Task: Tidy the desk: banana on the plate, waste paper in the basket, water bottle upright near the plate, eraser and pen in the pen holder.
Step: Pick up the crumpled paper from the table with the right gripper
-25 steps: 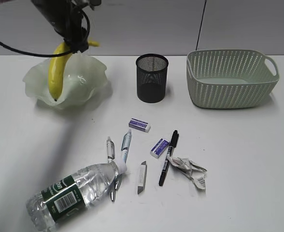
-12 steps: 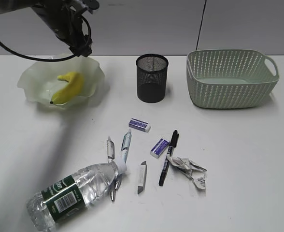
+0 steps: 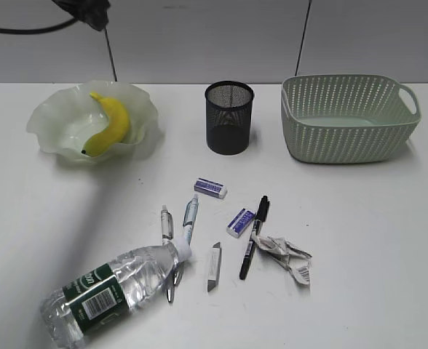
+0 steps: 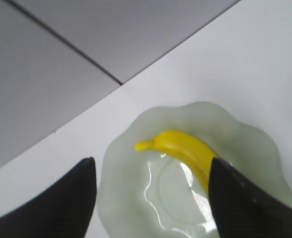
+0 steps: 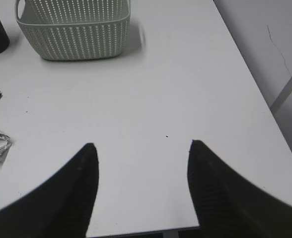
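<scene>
The banana [image 3: 109, 123] lies in the plate [image 3: 54, 120] at the desk's far left corner. Both grippers, left [image 4: 153, 198] and right [image 5: 141, 188], have fingers spread and hold nothing. I think the paper [image 3: 287, 258] near the front edge comes next.

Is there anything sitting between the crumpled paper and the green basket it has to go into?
Nothing visible blocks it. The waste paper lies on open desk in front of the basket, with bare tabletop between them. The black marker touches the wad's left side, away from that path, and the basket looks empty.
</scene>
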Robot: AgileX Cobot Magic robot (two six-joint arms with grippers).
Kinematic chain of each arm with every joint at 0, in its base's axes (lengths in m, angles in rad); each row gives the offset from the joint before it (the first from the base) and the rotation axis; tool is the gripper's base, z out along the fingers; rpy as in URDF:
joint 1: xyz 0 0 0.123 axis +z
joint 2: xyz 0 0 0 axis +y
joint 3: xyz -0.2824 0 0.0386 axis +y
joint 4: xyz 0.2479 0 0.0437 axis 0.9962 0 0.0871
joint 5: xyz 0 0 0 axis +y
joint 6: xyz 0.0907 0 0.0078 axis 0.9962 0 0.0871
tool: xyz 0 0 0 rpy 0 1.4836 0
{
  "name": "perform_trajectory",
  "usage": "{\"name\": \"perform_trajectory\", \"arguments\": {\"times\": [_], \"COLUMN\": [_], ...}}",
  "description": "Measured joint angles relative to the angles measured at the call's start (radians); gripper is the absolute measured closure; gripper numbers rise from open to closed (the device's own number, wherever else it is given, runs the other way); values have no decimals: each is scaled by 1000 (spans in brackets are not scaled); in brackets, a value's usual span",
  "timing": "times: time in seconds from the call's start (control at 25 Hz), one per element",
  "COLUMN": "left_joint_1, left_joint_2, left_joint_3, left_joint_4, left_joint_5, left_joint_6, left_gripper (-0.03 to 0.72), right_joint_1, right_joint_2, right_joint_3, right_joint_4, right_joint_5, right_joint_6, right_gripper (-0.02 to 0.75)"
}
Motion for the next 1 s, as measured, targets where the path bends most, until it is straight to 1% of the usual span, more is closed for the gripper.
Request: {"name": "perform_trajectory", "arguments": {"times": [0.12, 0.2, 0.32, 0.48, 0.64, 0.8, 1.0], "left_joint_1": [12, 17, 19, 19, 19, 19, 19], "left_joint_2": [-93, -145, -237, -393, -578, -784, -1064], "left_joint_3": [0, 0, 33, 150, 335, 567, 880], "left_joint_4": [3, 4, 4, 1, -3, -13, -62], "left_joint_5": [135, 201, 226, 228, 231, 232, 215], "left_joint_6": [-89, -126, -185, -232, -263, -280, -286], "left_gripper": [166, 176, 209, 259, 270, 273, 273], "right_joint_1": [0, 0, 0, 0, 0, 0, 0], "right_joint_2": [0, 0, 0, 0, 0, 0, 0], "right_joint_3": [0, 0, 0, 0, 0, 0, 0], "right_joint_4": [0, 0, 0, 0, 0, 0, 0], "right_joint_5": [0, 0, 0, 0, 0, 0, 0], "right_joint_6": [0, 0, 0, 0, 0, 0, 0], "right_gripper": [281, 281, 281, 281, 281, 281, 281]}}
